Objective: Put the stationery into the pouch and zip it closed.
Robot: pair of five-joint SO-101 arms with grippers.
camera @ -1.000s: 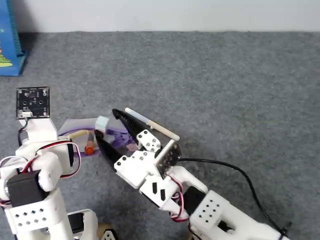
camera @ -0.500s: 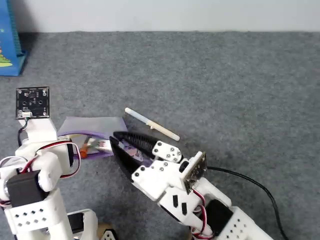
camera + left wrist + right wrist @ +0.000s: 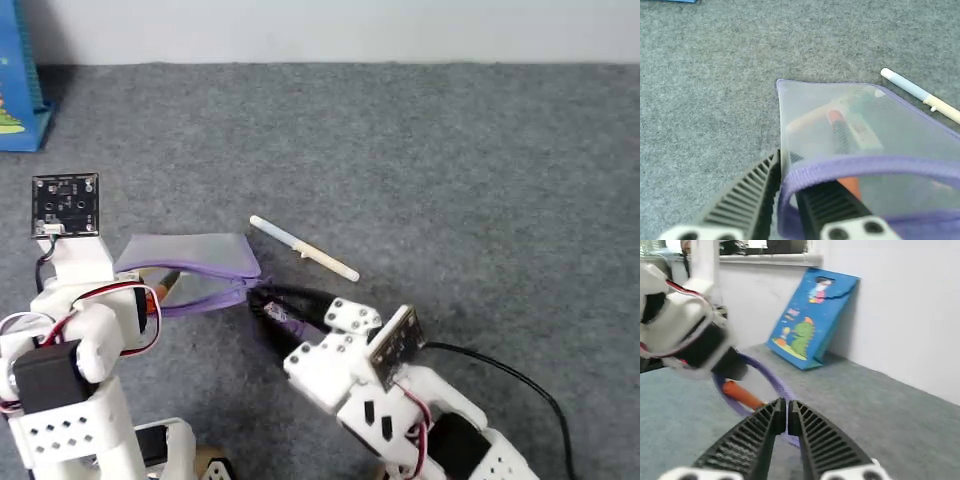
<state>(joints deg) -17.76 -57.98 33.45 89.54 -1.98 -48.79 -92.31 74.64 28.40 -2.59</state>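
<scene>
Pouch (image 3: 190,262), a translucent purple one, lies on the grey carpet (image 3: 450,170) with its zip gaping and an orange-tipped marker (image 3: 160,290) among the items inside. The left gripper (image 3: 785,165) is clamped on its purple rim at one end. At the opposite end the right gripper (image 3: 262,298) touches the zip line, fingers pressed together (whether they pinch the pull is unclear). A white pen (image 3: 303,249) lies on the carpet just beside the pouch. A blue gift bag (image 3: 18,90) stands well apart by the wall.
</scene>
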